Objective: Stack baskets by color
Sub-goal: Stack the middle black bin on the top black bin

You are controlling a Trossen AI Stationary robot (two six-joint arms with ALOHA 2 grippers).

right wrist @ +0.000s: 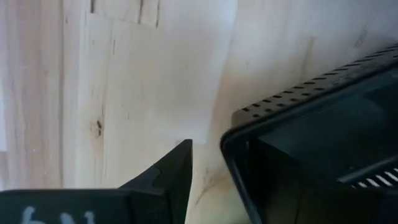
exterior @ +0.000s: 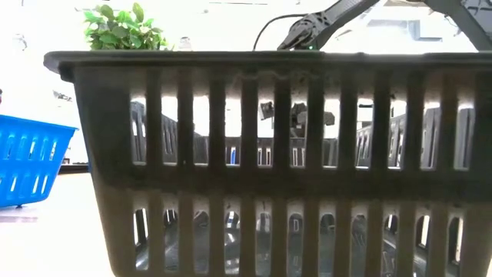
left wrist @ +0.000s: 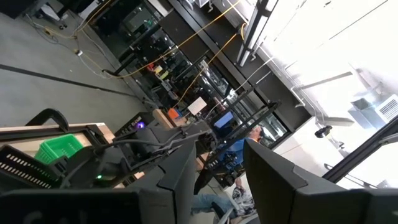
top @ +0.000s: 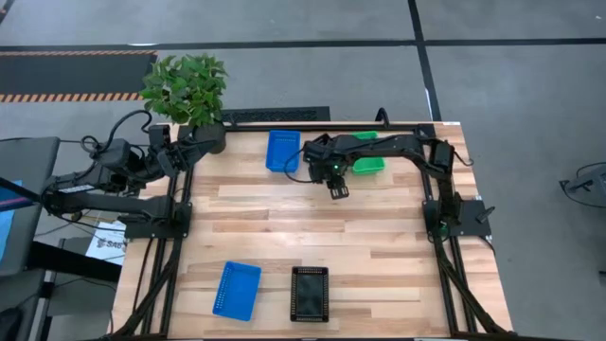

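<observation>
Pale wood-plank bench (top: 312, 232), framed by dark rails. At the far edge: a blue basket (top: 282, 151) left of centre, a green basket (top: 370, 165) further right, partly hidden. At the far left corner: a potted plant (top: 187, 88). Along the near edge: a second blue basket (top: 236, 289) and, just to its right, a black basket (top: 310, 294).

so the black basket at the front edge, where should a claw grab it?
Take the black basket by one long rim wall, coming straight down from above. It sits upright with its open side up and bare table on both long sides, so one finger can probably go inside and one outside. The blue basket beside it stands apart.
</observation>
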